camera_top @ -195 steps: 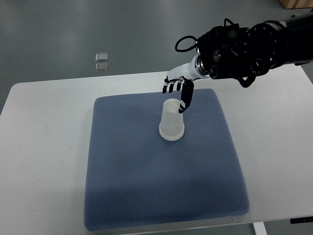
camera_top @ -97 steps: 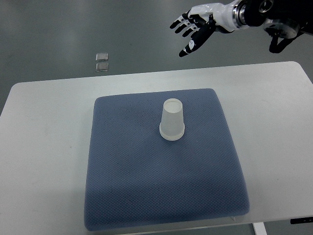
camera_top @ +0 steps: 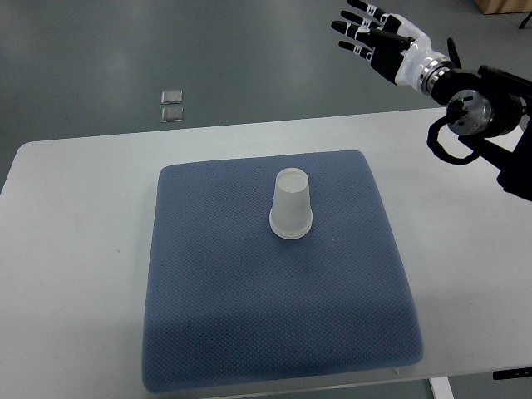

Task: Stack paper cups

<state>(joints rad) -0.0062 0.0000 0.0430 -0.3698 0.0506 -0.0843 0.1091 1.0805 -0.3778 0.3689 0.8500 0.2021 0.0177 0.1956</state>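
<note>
1. My right hand (camera_top: pixel 378 37) has swung up beyond the table's (camera_top: pixel 75 216) far edge; fingers wide, holding nothing.
2. Cup stack (camera_top: pixel 292 204) stands upturned mid-pad (camera_top: pixel 249 332), released; stacking looks finished.

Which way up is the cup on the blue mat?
Upside down: the cup stands on its wide rim on the mat, its narrow closed base facing up.

A single camera looks steeply down from the robot's side, at middling height, taking in the white table (camera_top: pixel 75 249) and grey floor (camera_top: pixel 166 50) beyond.
</note>
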